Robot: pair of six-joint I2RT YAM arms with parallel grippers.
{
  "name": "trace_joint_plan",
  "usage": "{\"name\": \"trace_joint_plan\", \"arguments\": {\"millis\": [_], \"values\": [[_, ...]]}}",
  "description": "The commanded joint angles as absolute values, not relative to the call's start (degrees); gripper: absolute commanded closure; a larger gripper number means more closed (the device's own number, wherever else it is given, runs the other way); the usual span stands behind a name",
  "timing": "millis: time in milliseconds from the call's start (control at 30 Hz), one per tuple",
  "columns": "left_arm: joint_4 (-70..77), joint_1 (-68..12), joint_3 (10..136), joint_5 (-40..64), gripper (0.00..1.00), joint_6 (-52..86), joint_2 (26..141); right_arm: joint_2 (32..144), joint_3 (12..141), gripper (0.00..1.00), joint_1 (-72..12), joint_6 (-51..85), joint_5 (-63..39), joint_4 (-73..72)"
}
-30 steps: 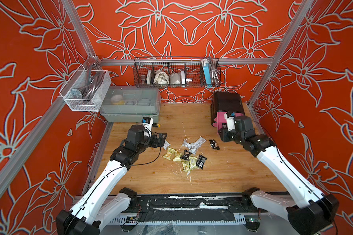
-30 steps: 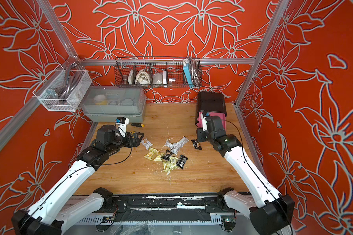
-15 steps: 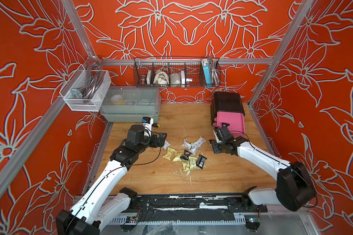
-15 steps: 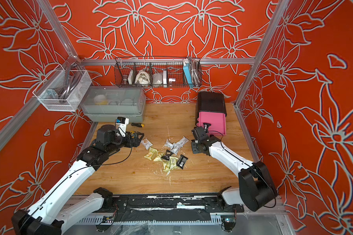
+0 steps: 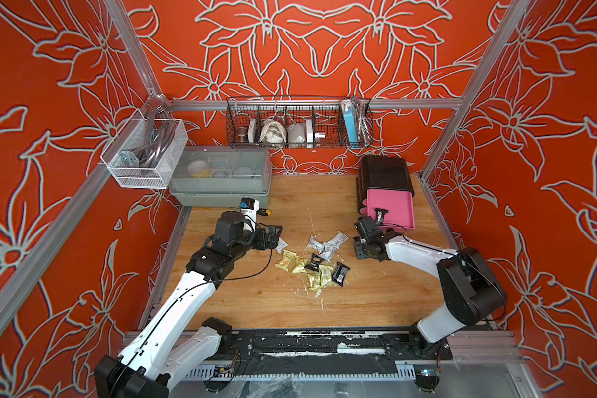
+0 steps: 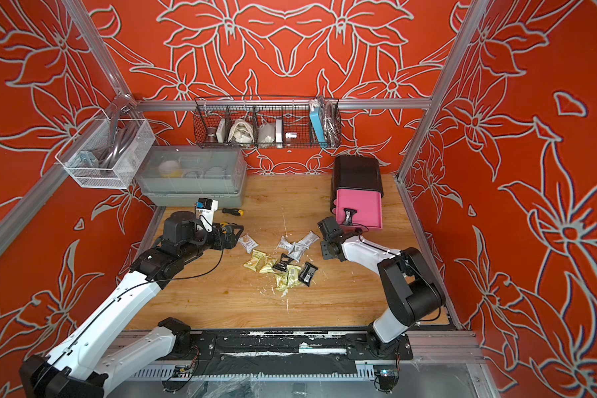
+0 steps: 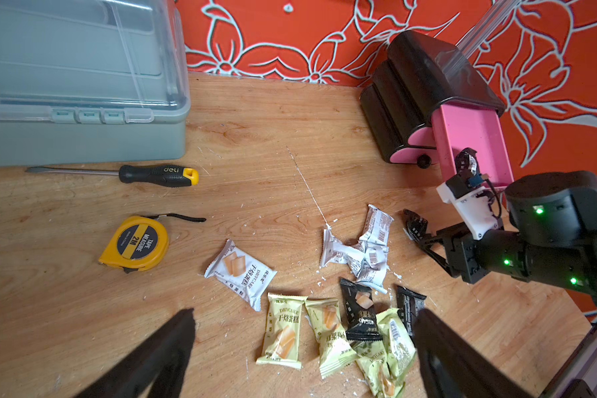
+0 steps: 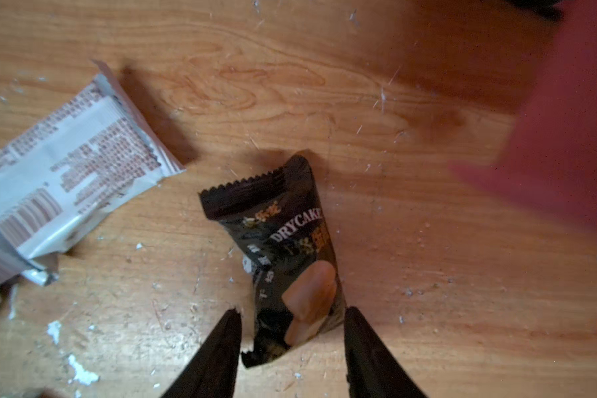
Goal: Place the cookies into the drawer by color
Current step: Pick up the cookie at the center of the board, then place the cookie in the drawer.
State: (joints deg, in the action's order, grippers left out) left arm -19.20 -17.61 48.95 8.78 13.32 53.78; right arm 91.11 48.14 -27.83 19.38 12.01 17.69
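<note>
The cookies (image 5: 311,265) lie in a loose heap mid-table: yellow-green packets (image 7: 283,330), white-silver ones (image 7: 355,251) and black ones (image 7: 361,310). The drawer (image 5: 392,206) chest stands at the back right, its top pink drawer pulled out with one black packet (image 5: 381,215) inside. My right gripper (image 8: 292,312) is low on the table just in front of it, open, its fingers straddling a black packet (image 8: 280,241) that lies flat. My left gripper (image 7: 305,312) hovers wide open at the heap's left side, next to a lone white packet (image 7: 240,272).
A grey lidded bin (image 5: 221,179) fills the back left, with a screwdriver (image 7: 152,174) and a yellow tape measure (image 7: 135,243) in front of it. A wire basket (image 5: 299,125) and a white mesh basket (image 5: 142,155) hang on the walls.
My right arm swung down from the drawer front to the table and now straddles the black packet. The open top drawer has come into view. The left arm has not moved.
</note>
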Motion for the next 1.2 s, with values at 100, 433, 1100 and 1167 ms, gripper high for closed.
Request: {"name": "trace_joint_plan", "arguments": {"millis": [100, 433, 1100, 1167], "values": [[-19.0, -17.3, 48.6, 8.7, 0.02, 13.2, 53.1, 91.6, 46.4, 0.62, -28.2, 20.7, 11.1, 16.5], [-19.0, -17.3, 48.6, 8.6, 0.02, 13.3, 53.1, 88.5, 43.9, 0.89, -28.3, 20.3, 9.4, 17.4], [-19.0, -17.3, 48.6, 8.6, 0.02, 13.4, 53.0, 61.3, 53.0, 1.00, -30.1, 19.5, 11.5, 26.9], [-19.1, -17.3, 48.6, 8.7, 0.02, 13.4, 53.0, 61.5, 55.5, 1.00, -30.0, 17.7, 14.9, 27.5]]}}
